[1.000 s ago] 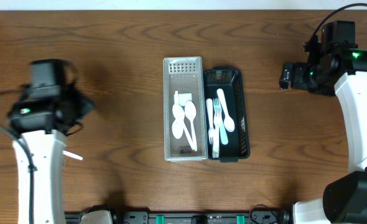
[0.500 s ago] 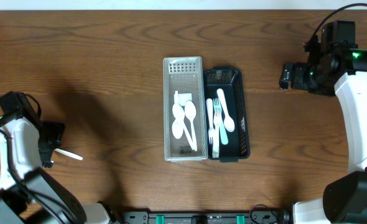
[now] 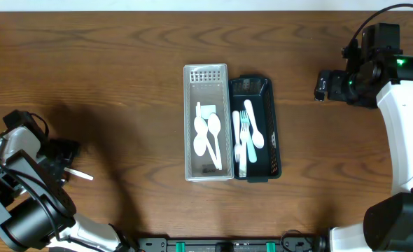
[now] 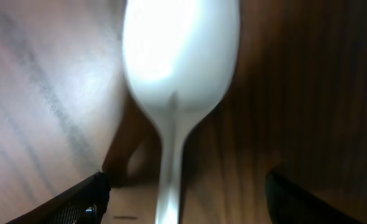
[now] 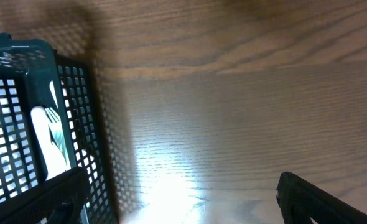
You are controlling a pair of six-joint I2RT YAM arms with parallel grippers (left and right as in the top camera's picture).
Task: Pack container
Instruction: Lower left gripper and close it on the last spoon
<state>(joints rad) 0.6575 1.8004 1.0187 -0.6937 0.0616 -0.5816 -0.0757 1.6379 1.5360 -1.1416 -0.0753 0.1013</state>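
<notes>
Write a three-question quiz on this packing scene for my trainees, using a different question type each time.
1. Multiple choice: what lies between the jaws of the left gripper? A) a fork B) a white spoon C) a knife
2. True or false: the right gripper holds nothing.
3. Short answer: which container holds the fork?

Key: 1. B. 2. True. 3. The black basket.
</notes>
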